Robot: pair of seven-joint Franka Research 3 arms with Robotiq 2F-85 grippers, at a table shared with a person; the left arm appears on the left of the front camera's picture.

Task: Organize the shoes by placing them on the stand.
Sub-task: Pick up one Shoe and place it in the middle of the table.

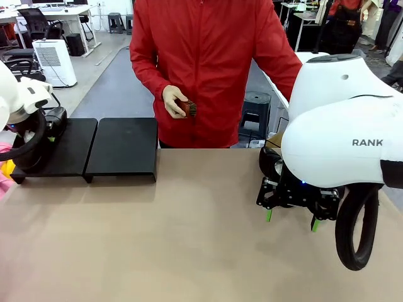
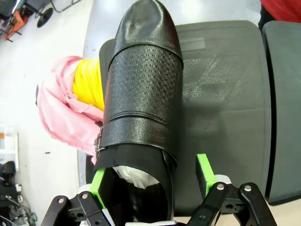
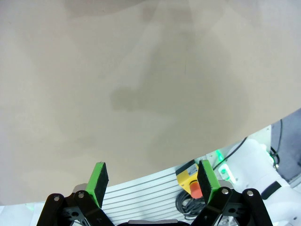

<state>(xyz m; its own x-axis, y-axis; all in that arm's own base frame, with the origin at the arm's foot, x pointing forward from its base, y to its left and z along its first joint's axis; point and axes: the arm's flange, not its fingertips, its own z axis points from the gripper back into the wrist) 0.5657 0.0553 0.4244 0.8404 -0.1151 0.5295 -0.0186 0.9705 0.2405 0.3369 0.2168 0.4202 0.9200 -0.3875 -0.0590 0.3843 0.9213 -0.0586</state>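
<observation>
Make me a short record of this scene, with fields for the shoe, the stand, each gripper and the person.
shoe: one glossy black shoe lying on the stand's left section, toe pointing away from the left gripper
stand: matte black stand, two sections side by side at the table's far edge
left gripper: left gripper open, straddling the shoe's heel, one pad clear of it
right gripper: right gripper open, holding nothing, above the table
person: hand holding a small brown brush

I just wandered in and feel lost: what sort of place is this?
Probably a robotics lab in an open-plan office: a white robot arm reaches over the table, desks and an office chair stand farther back, and a yellow box with a red stop button shows past the table's edge.
</observation>
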